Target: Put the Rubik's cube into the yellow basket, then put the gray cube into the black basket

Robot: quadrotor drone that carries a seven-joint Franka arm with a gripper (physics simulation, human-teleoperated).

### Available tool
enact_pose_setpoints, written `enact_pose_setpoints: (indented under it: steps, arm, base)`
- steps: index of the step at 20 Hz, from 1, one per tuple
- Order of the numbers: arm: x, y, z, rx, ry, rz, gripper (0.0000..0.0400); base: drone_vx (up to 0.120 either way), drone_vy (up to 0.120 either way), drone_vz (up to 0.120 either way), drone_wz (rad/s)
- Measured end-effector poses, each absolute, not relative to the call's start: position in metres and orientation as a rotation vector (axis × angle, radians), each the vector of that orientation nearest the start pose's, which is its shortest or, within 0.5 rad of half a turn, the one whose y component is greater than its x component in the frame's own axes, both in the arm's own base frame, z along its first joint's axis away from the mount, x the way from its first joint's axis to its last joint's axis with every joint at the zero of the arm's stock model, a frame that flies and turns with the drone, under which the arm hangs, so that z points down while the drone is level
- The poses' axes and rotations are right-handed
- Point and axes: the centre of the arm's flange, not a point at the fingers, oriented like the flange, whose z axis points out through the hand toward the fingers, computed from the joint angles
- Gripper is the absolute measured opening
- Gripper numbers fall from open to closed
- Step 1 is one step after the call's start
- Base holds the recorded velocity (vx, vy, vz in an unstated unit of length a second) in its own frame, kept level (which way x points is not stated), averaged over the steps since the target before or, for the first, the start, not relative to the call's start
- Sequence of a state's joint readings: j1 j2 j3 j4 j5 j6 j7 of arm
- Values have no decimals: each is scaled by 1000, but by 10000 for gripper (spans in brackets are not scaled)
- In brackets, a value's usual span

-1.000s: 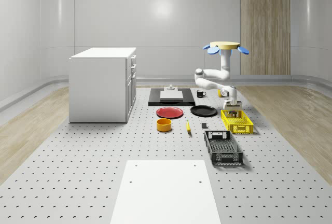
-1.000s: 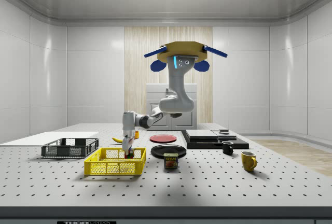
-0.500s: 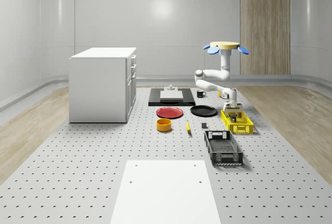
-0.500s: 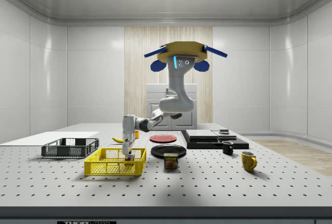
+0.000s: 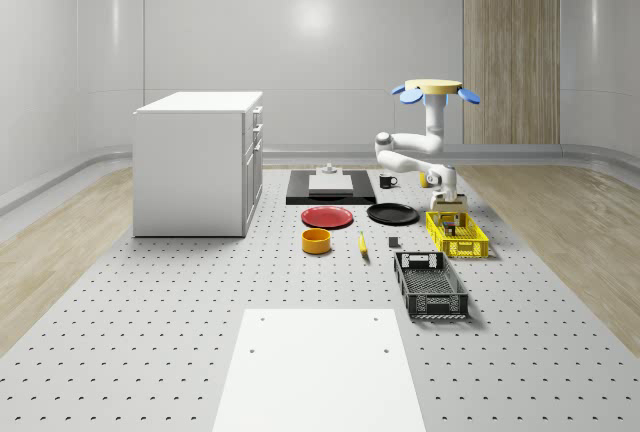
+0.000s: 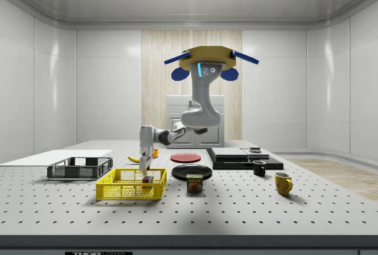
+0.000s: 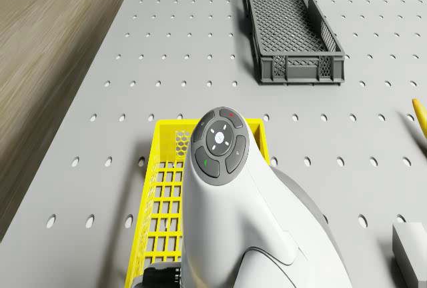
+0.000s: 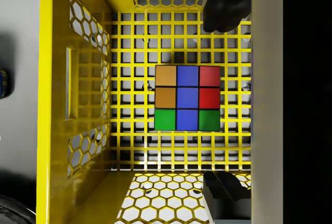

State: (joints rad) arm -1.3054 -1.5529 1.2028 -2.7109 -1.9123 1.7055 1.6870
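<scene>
So the Rubik's cube (image 8: 187, 98) is sitting on the mesh floor of the yellow basket (image 8: 54, 105), flat, with orange, blue, red and green squares facing up at the wrist camera. The two dark fingers (image 8: 226, 9) are spread wide, one on each side of the cube and clear of it, so they've let go and aren't gripping anything. The gripper (image 6: 144, 159) hangs just above the yellow basket (image 6: 130, 185) in the side view, pointing straight down, and you can spot the cube (image 6: 146, 179) inside the basket under it.

The drone (image 6: 206, 62) hovers in the air over the surface (image 6: 236, 208), roughly above the black plate (image 6: 192, 171) and the can (image 6: 194, 183), with the arm (image 6: 195, 113) reaching down and out toward the side view's left to the basket.

The black basket (image 5: 430, 284) sits just beside the yellow one (image 5: 457, 234), nearer the whole-scene camera. I can't make out the gray cube for sure in any of these.

Other stuff around: a red plate (image 5: 328, 217), an orange bowl (image 5: 316, 241), a banana (image 5: 362, 243), a yellow mug (image 6: 283, 182), a dark mug (image 6: 258, 167) and a white cabinet (image 5: 198, 162).
</scene>
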Motion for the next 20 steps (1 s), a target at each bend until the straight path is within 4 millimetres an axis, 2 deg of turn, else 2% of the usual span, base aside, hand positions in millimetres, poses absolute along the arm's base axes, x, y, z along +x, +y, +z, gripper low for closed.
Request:
enact_pose_setpoints:
  steps: [3, 5, 20]
  arm:
    - [341, 8, 546, 1, -2, 786, 399]
    - [341, 8, 543, 1, -2, 786, 399]
    - [341, 8, 537, 1, -2, 786, 400]
  base:
    - [0, 0, 120, 0]
    - [0, -120, 100, 0]
    - [0, -120, 0, 0]
